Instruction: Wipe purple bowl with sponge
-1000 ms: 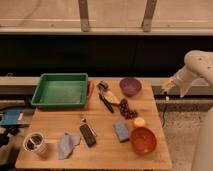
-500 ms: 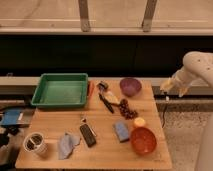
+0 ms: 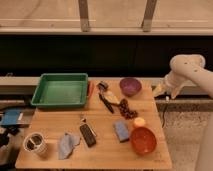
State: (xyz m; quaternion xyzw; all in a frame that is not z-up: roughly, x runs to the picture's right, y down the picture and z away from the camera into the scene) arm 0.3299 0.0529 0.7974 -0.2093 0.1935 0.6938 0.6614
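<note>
The purple bowl (image 3: 130, 86) stands upright at the back right of the wooden table (image 3: 50, 150). The sponge (image 3: 121, 130) is a blue-grey block lying flat near the front, just left of a red-orange bowl (image 3: 143, 140). My white arm comes in from the right. The gripper (image 3: 160, 91) hangs off the table's right edge, to the right of the purple bowl and apart from it. It holds nothing that I can make out.
A green tray (image 3: 61, 90) is at the back left. Dark utensils (image 3: 106, 100), grapes (image 3: 127, 109) and a yellow fruit (image 3: 139, 121) lie mid-table. A black remote-like object (image 3: 88, 135), a blue cloth (image 3: 67, 145) and a metal cup (image 3: 35, 143) are at the front left.
</note>
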